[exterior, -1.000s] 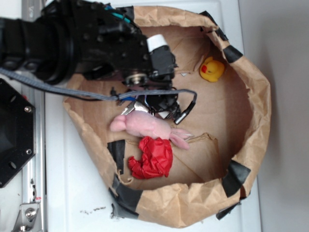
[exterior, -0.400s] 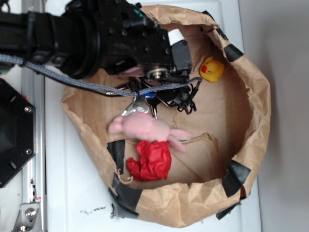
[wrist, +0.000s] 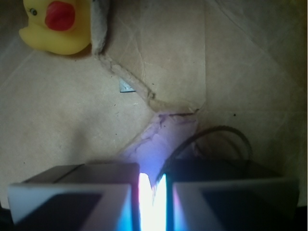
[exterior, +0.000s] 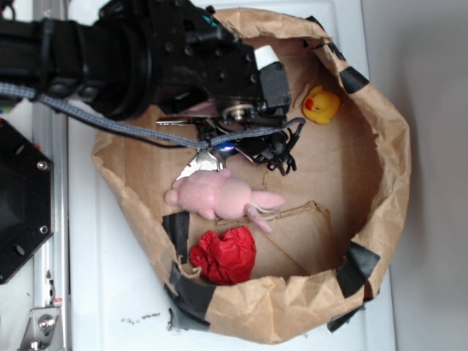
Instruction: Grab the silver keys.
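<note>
The silver keys (exterior: 199,164) show as shiny blades sticking out from under the black wrist, just above the pink plush toy. Their thin wire loop (exterior: 294,146) curls out to the right of the gripper (exterior: 252,148). In the wrist view the gripper (wrist: 153,180) has its two fingers (wrist: 72,195) drawn almost together. The dark wire loop (wrist: 219,131) runs down into the narrow glowing gap between them. The rest of the keys is hidden behind the fingers there.
Everything lies inside a low brown paper bag (exterior: 391,146) patched with black tape. A yellow rubber duck (exterior: 321,104) (wrist: 55,24) sits at the far right, a pink plush toy (exterior: 219,196) below the gripper, and a crumpled red object (exterior: 225,254) beneath that.
The arm moved right and toward the duck over the last second, then held. The pink plush and the red object have shifted slightly downward since 0.4 s ago.
</note>
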Motion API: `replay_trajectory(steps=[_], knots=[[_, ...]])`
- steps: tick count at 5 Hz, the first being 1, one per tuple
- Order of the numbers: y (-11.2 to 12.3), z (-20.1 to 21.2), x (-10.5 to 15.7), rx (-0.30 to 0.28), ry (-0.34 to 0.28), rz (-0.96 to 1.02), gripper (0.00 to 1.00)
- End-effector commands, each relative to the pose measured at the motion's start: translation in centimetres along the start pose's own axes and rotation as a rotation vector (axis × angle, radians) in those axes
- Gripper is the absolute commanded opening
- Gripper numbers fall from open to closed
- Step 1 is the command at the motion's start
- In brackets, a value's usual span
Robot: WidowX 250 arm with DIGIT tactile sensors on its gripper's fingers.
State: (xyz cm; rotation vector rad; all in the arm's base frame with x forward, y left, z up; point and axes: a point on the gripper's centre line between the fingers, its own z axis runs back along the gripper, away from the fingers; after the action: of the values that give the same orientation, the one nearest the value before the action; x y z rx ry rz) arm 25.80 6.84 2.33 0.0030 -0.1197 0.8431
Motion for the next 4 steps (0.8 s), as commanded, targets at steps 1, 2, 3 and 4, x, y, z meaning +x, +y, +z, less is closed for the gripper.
replay_trajectory(steps=[1, 2, 3, 4], knots=[[0.9, 5.4, 0.7, -0.102, -0.011, 0.014, 0.00], [0.9, 8.2, 0.7, -0.155, 0.012, 0.017, 0.00], [1.2, 11.9, 0.0, -0.259, 0.054, -0.001, 0.00], [1.3, 13.7, -1.7, -0.308, 0.037, -0.055, 0.00]])
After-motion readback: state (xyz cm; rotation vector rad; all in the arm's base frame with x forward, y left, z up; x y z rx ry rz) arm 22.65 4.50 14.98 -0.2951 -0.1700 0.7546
